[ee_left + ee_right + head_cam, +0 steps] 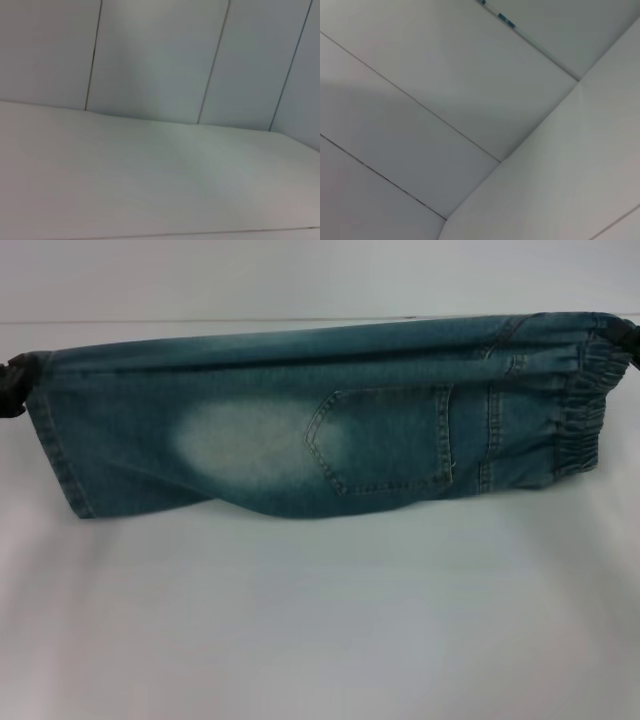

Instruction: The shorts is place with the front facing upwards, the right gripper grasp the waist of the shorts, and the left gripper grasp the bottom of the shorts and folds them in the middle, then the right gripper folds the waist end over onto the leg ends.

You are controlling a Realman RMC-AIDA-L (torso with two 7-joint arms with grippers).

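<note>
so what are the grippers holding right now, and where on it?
The shorts, lifted and stretched between both: the left gripper holds the leg ends, the right gripper the waist.

A plain white table [320, 620] stands before a pale panelled wall [155, 60] with dark seams.

My left gripper [14, 383] sits at the frame's left edge, upper half, mostly hidden. My right gripper [627, 337] shows at the upper right corner, likewise barely visible.

Head camera faces shorts [320, 420] closely; both wrist cameras apparently face walls.
</note>
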